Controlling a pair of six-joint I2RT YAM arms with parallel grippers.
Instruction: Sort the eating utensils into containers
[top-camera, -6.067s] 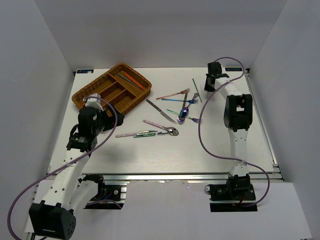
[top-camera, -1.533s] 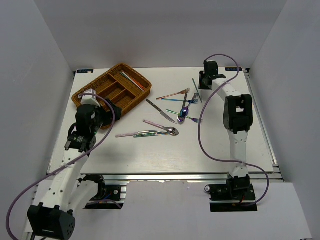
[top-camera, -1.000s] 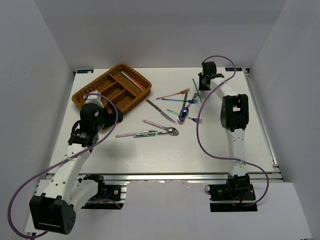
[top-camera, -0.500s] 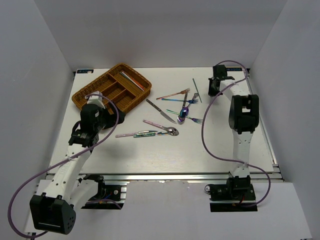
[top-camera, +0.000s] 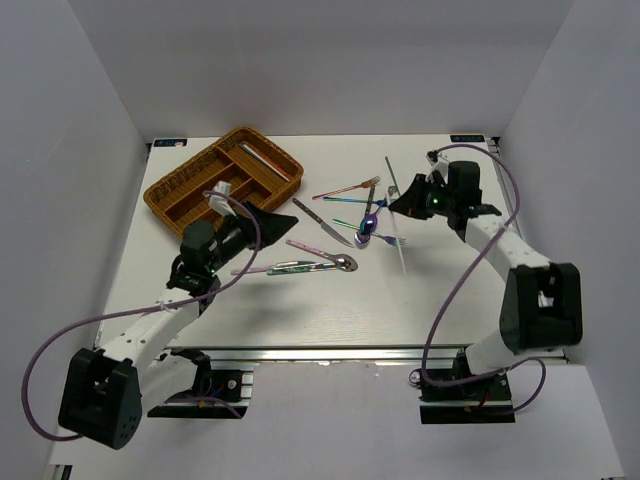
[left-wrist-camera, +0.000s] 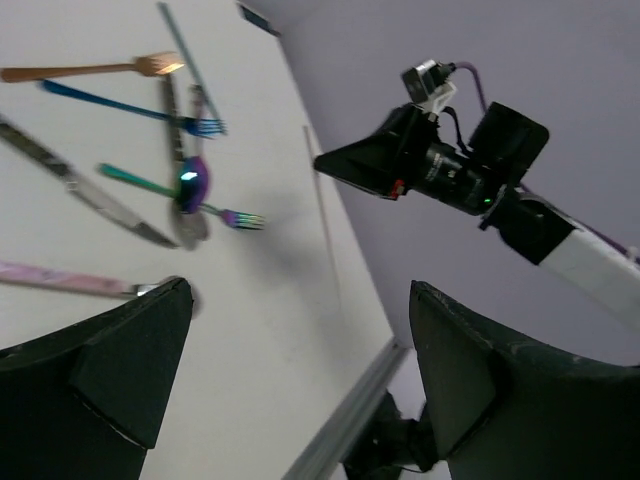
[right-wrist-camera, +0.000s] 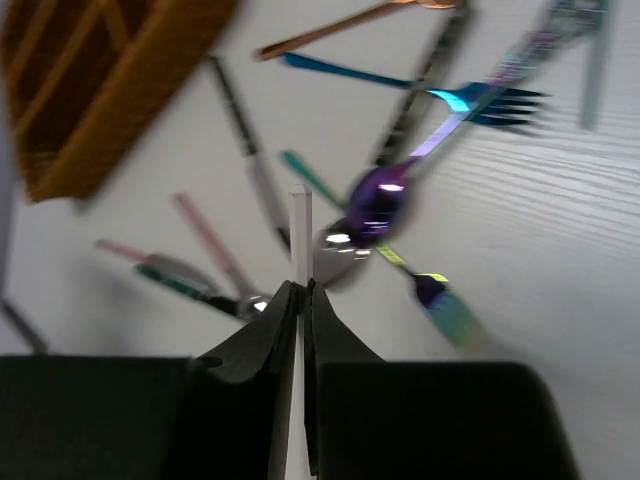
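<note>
My right gripper (top-camera: 397, 207) (right-wrist-camera: 302, 290) is shut on a thin white chopstick (right-wrist-camera: 300, 225) and holds it above the pile; the stick (top-camera: 403, 250) slants down toward the table. Loose utensils lie below: a rose-gold fork (top-camera: 348, 188), a blue fork (top-camera: 360, 200), a silver knife (top-camera: 322, 222), a purple spoon (top-camera: 368, 228), a pink-handled spoon (top-camera: 315, 252) and a grey-green chopstick (top-camera: 391, 172). My left gripper (top-camera: 285, 218) (left-wrist-camera: 300, 350) is open and empty, raised beside the wicker tray (top-camera: 160, 200), pointing right. Red and green chopsticks (top-camera: 266, 160) lie in the tray.
White walls enclose the table on the left, back and right. A metal rail (top-camera: 350, 352) runs along the near edge. The tray's corner (right-wrist-camera: 90, 100) shows in the right wrist view. My right arm (left-wrist-camera: 440, 170) shows in the left wrist view.
My right gripper has swung from the far right corner to over the utensil pile, now holding a white chopstick. My left gripper has moved right, off the tray side, toward the table's middle.
</note>
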